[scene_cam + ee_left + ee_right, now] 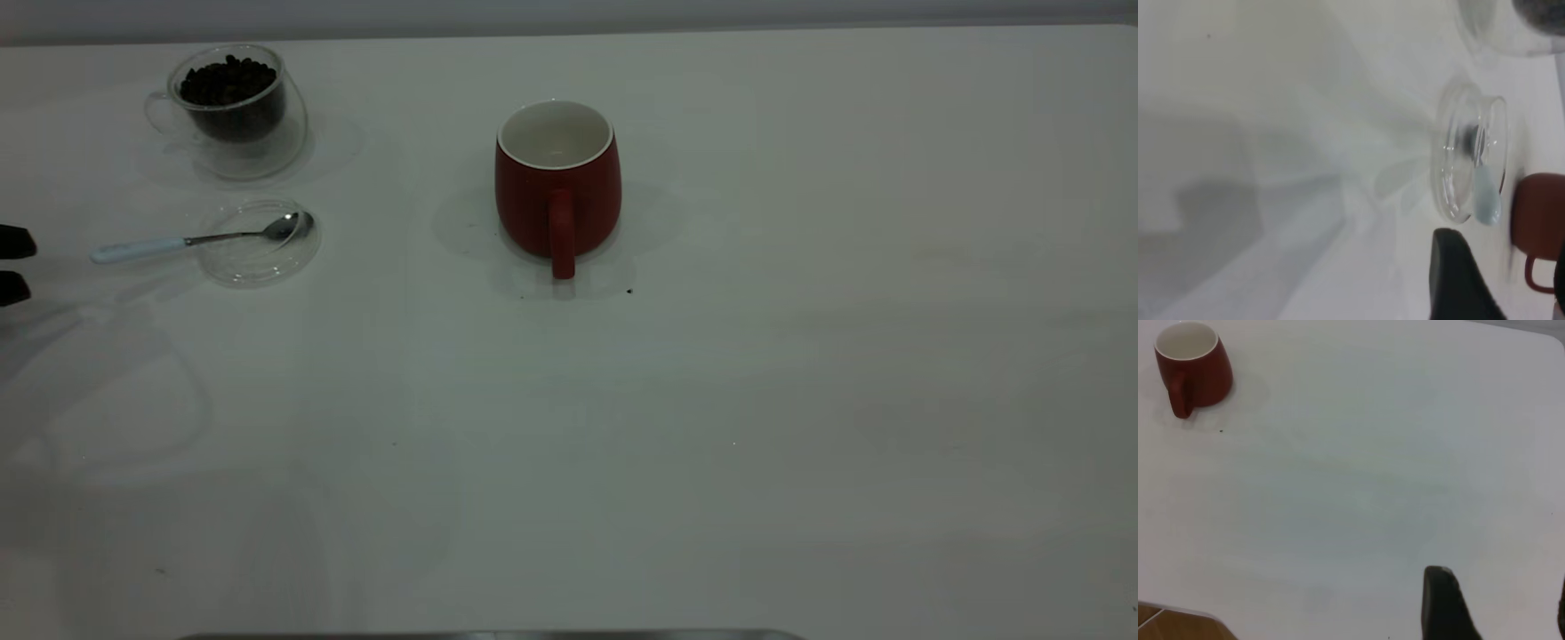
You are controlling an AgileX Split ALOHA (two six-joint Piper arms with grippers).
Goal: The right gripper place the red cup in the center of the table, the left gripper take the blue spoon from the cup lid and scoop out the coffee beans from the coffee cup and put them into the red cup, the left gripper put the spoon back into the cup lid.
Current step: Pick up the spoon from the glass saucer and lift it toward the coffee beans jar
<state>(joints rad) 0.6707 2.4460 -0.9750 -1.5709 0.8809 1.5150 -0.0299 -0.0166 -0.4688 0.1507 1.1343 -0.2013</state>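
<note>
The red cup (557,187) stands upright mid-table (800,400), toward the far edge. The coffee cup (233,105), holding coffee beans (227,82), sits near the far left corner. Just before it lies the cup lid (258,242), with the blue spoon (191,239) resting across it, handle pointing to the left edge.

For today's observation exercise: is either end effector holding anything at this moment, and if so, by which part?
Nothing is held. The left end effector is open, short of the blue spoon, which rests on the cup lid. The right end effector is open over bare table.
</note>
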